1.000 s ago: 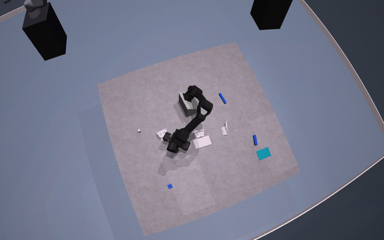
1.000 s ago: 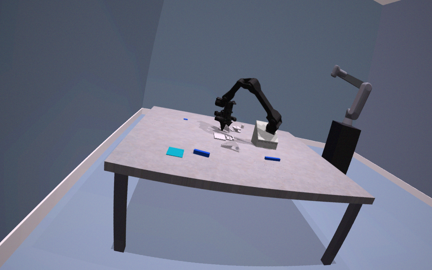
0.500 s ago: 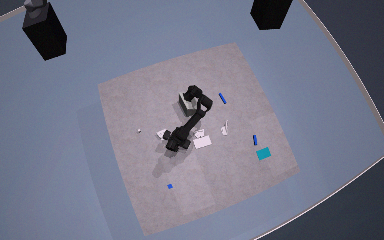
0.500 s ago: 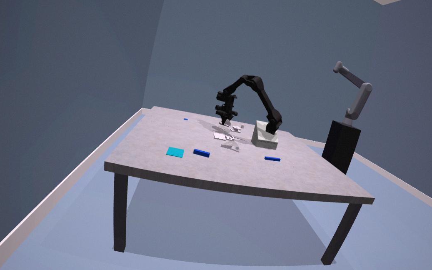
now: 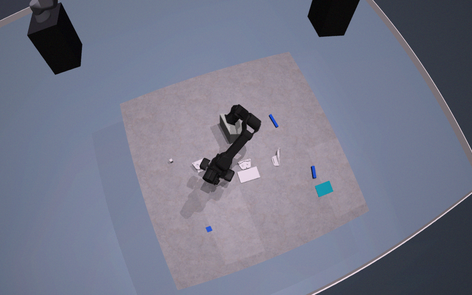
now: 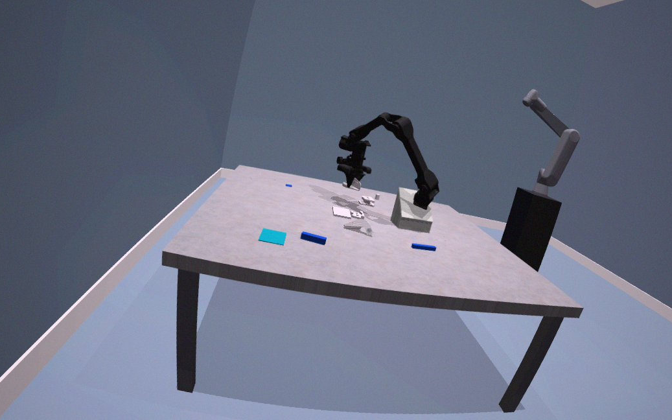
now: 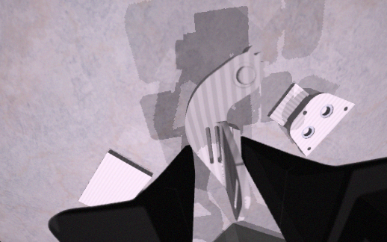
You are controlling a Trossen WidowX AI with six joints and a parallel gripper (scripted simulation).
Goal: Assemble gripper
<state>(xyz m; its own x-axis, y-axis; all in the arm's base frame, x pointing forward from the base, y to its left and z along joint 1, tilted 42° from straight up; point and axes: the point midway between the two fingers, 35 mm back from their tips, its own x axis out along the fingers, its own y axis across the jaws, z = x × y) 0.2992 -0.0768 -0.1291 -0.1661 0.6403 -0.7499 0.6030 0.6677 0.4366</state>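
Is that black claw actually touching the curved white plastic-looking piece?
Touching: the wrist view shows the black gripper shut on the curved white toothed piece, its lower part between the fingers.

Table (image 5: 285, 234) (image 6: 369, 266) (image 7: 27, 75): mottled pinkish grey. Thin rectangular plate (image 5: 324, 189) (image 6: 273, 236) near one corner: teal. Small square (image 5: 209, 229) (image 6: 288, 185): blue.
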